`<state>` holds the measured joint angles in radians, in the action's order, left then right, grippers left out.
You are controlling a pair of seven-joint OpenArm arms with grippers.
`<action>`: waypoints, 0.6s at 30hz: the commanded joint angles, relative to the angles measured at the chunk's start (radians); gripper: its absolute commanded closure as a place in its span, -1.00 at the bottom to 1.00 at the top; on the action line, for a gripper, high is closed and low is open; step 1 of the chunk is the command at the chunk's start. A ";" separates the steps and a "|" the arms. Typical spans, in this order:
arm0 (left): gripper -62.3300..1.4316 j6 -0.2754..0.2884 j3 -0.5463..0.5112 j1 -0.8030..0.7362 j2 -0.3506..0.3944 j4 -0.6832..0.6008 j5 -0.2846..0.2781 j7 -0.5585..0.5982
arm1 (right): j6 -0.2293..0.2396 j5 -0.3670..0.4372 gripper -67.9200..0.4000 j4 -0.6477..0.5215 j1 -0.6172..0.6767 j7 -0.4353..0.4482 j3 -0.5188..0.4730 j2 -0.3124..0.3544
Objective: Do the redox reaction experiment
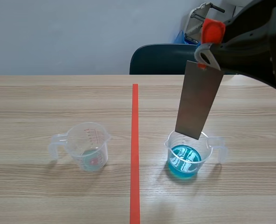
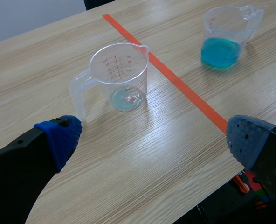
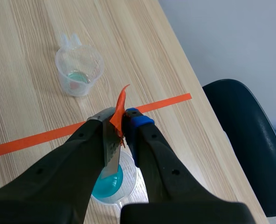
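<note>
A grey metal strip [image 1: 199, 99] with an orange tab hangs from my right gripper [image 1: 207, 51], which is shut on its top end. The strip's lower end sits just above the rim of a clear cup of blue liquid [image 1: 184, 160], right of the tape line. In the right wrist view the strip [image 3: 113, 154] is pinched edge-on between the fingers, above the blue cup [image 3: 112, 184]. A second clear cup [image 1: 88, 146] with a trace of pale liquid stands left of the line. My left gripper [image 2: 154, 135] is open, low over the table, with that cup [image 2: 119, 77] ahead of it.
A dark blue chair [image 1: 162, 59] stands behind the table's far edge. The orange tape line [image 1: 134, 154] divides the table between the two cups. The blue cup [image 2: 224, 32] lies far ahead of my left gripper, past the line.
</note>
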<state>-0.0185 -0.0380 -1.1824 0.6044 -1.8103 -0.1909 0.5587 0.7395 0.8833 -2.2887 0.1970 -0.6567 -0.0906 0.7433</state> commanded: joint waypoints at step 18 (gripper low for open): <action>-1.00 0.002 0.002 0.003 0.000 -0.017 -0.035 0.018 | 0.006 0.011 0.96 0.004 -0.228 0.003 0.198 0.000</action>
<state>-0.0185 -0.0380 -1.1824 0.6044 -1.8103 -0.2184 0.5587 0.7395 0.8841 -2.2879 -0.0090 -0.6609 0.1066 0.7422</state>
